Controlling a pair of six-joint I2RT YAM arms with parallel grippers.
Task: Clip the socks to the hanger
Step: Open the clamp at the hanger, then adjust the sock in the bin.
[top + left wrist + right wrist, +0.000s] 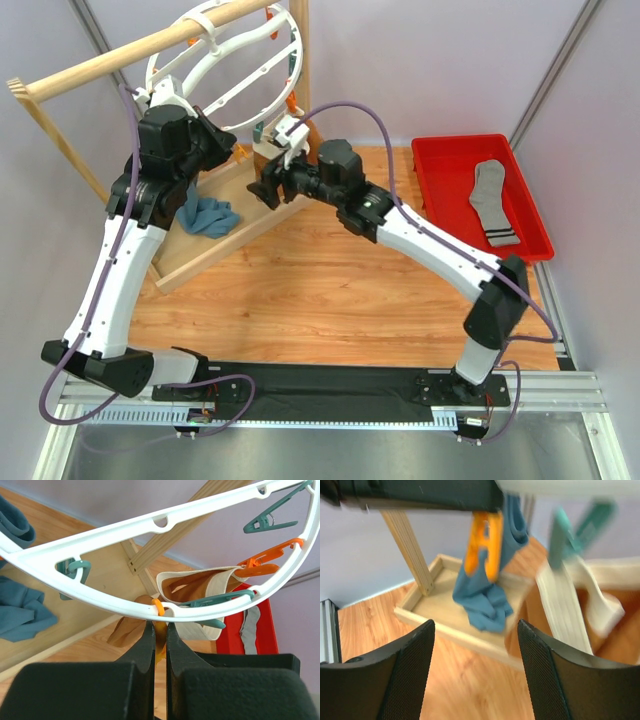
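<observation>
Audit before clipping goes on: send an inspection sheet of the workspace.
Surface: wooden tabletop, no damage seen.
Job's things: hanger hangs on wooden rail; one grey sock lies unclipped in red tray.
Clutter: teal-blue cloth in the frame's base; brown tote bag below the hanger.
Grippers: left gripper shut on orange clip; right gripper open, empty.
Cables: purple cable arcs above right arm.
Surroundings: pale walls.
</observation>
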